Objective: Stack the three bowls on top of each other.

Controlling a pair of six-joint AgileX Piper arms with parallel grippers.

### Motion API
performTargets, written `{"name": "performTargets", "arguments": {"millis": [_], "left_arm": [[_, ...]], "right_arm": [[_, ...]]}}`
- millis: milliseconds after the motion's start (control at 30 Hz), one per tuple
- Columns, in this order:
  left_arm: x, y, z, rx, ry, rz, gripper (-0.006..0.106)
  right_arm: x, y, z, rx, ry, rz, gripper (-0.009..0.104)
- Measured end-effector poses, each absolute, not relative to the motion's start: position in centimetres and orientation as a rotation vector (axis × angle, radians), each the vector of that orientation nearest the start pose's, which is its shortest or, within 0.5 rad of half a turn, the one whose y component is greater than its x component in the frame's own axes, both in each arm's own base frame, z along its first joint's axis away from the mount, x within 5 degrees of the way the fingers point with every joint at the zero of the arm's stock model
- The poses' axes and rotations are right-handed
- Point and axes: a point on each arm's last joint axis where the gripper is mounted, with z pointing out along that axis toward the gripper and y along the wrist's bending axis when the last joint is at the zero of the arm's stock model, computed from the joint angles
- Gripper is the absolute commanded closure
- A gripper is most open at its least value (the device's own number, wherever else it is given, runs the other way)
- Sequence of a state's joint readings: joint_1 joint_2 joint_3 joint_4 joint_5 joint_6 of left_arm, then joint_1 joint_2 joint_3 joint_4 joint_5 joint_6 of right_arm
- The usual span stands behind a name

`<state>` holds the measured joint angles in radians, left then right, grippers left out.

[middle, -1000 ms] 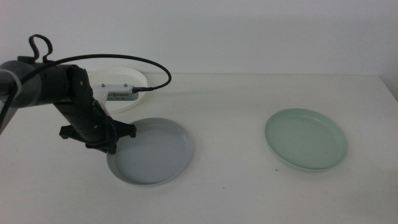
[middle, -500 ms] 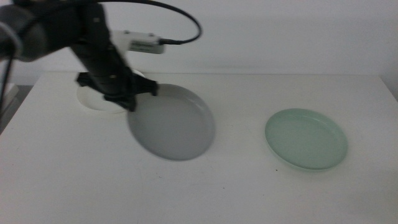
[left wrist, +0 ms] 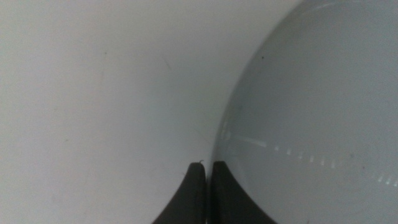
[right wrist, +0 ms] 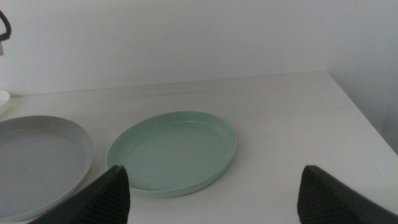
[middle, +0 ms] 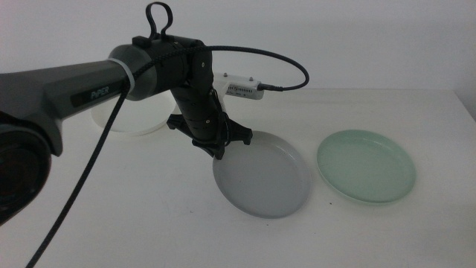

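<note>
**Grey bowl held in the air beside the green one**

The white table [middle: 111, 216] is carrying the scene, pale and flat, reaching back to the wall. Across it, the left arm is reaching in from the left side, a thick dark limb with a black cable looping over its wrist. Its left gripper [middle: 218, 151] is clamping the back-left rim of the shallow, round, light grey plastic bowl [middle: 262, 175], with the two dark jaws pressing together on the edge; the left wrist view is showing the jaws closed against the rim [left wrist: 214, 163]. That bowl is hanging tilted above the table's centre, clear of the surface, just beside the shallow, round, pale mint green plastic bowl [middle: 365, 165], which is lying flat on the right part of the table. The shallow, round, white plastic bowl [middle: 134, 119] is sitting at the back left, partly hidden behind the arm. The right gripper [right wrist: 211, 190] is waiting high at the table's right, its jaws standing wide apart, facing the green bowl.
</note>
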<state>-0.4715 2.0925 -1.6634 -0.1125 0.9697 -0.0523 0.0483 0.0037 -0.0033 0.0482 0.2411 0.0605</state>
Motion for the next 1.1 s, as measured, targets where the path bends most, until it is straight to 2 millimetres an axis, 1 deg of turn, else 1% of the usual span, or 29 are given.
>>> {"name": "performTargets", "arguments": {"millis": [100, 200, 267, 367, 467, 533, 633, 667, 700, 767, 800, 867, 900, 1000, 1033, 1100], "left_arm": [[39.1, -20.9, 19.3, 0.530, 2.863, -0.240, 0.102], [39.2, -20.9, 19.3, 0.524, 2.857, -0.245, 0.099], [39.2, -20.9, 19.3, 0.523, 2.853, -0.246, 0.095], [39.3, -20.8, 19.3, 0.530, 2.840, -0.236, 0.085], [39.4, -20.7, 19.3, 0.575, 2.824, -0.212, 0.063], [39.4, -20.6, 19.3, 0.610, 2.821, -0.203, 0.043], [39.6, -20.1, 19.6, 0.659, 2.824, -0.187, 0.009], [39.8, -20.0, 19.8, 0.662, 2.819, -0.186, 0.006], [39.9, -19.7, 20.0, 0.657, 2.819, -0.188, 0.007], [40.1, -19.0, 21.0, 0.629, 2.806, -0.190, 0.007], [40.1, -18.5, 21.8, 0.609, 2.790, -0.193, 0.007], [40.0, -17.5, 23.9, 0.552, 2.754, -0.196, 0.007], [40.0, -16.8, 25.2, 0.517, 2.730, -0.196, 0.007], [39.6, -14.1, 28.9, 0.400, 2.671, -0.173, 0.007], [39.5, -13.1, 29.9, 0.351, 2.659, -0.167, 0.007], [39.5, -11.1, 31.1, 0.262, 2.649, -0.149, 0.007]], "right_arm": [[5.5, 0.4, 19.2, 0.042, 1.726, 0.125, 0.002], [5.5, 0.4, 19.2, 0.042, 1.726, 0.125, 0.002], [5.5, 0.4, 19.2, 0.042, 1.726, 0.125, 0.002], [5.5, 0.4, 19.2, 0.042, 1.726, 0.125, 0.002], [5.5, 0.4, 19.2, 0.042, 1.726, 0.125, 0.002], [5.5, 0.4, 19.2, 0.042, 1.726, 0.125, 0.002], [5.5, 0.4, 19.2, 0.042, 1.726, 0.125, 0.002], [5.5, 0.4, 19.2, 0.042, 1.726, 0.125, 0.002], [5.5, 0.4, 19.2, 0.042, 1.726, 0.125, 0.002], [5.5, 0.4, 19.2, 0.042, 1.726, 0.125, 0.002], [5.5, 0.4, 19.2, 0.042, 1.726, 0.125, 0.002], [5.5, 0.4, 19.2, 0.042, 1.726, 0.125, 0.002], [5.5, 0.4, 19.2, 0.042, 1.726, 0.125, 0.002], [5.5, 0.4, 19.2, 0.042, 1.726, 0.125, 0.002], [5.5, 0.4, 19.2, 0.042, 1.726, 0.125, 0.002], [5.5, 0.4, 19.2, 0.042, 1.726, 0.125, 0.002]]}}
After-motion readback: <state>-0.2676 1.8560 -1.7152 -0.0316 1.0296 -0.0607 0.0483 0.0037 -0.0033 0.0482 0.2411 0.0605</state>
